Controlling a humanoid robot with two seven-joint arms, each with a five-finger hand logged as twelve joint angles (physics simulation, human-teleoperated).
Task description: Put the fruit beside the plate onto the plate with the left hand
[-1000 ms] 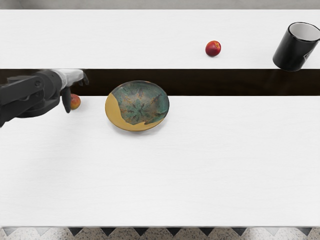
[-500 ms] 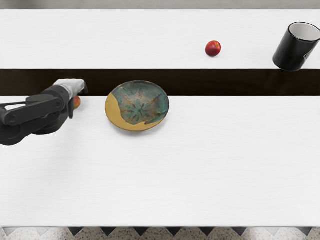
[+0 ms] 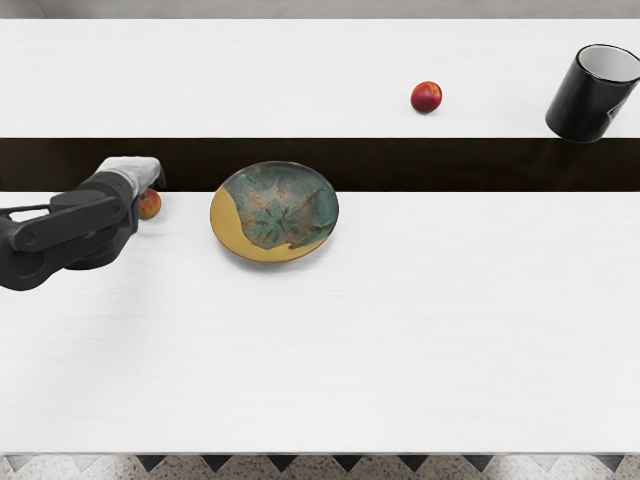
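A small red-orange fruit [image 3: 151, 204] lies on the near table just left of the plate [image 3: 274, 212], a round dish glazed teal and ochre that holds nothing. My left hand [image 3: 140, 182] comes in from the left edge on a dark arm. It sits right against the fruit's upper left side and covers part of it. The fruit rests on the table surface. A hand's width of bare table separates the fruit from the plate's rim. The right arm is out of view.
A second red fruit [image 3: 426, 97] lies on the far table, right of centre. A black mug [image 3: 592, 92] with a white inside stands tilted at the far right. A dark gap [image 3: 420, 164] runs between the two white tabletops.
The left hand swung down from above the fruit and closed in on it, then shifted slightly left, uncovering more of the fruit. The fruit has stayed in place.
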